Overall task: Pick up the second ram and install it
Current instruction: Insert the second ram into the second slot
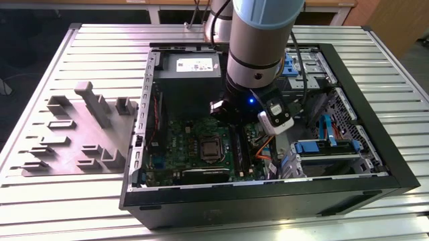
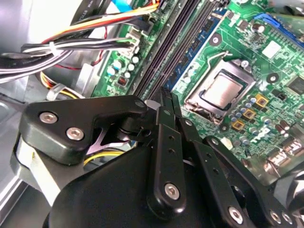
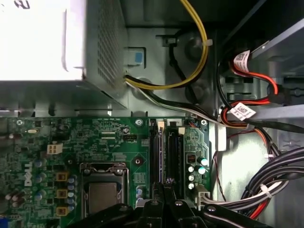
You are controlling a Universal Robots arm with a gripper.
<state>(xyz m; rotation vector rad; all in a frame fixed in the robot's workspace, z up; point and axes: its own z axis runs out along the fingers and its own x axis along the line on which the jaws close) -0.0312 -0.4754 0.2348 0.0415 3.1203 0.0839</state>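
An open computer case (image 1: 268,201) is lying on a metal table (image 1: 67,201), its green motherboard (image 1: 181,145) facing up. A grey holder block (image 1: 74,150) is sitting beside it, at the exterior view's left.

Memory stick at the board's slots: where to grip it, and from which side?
Grip the two flat faces near mid-length, coming straight down from above. The memory stick stands on edge along the black slots, long and thin, so only its faces give purchase. The gripper looks shut on it that way.
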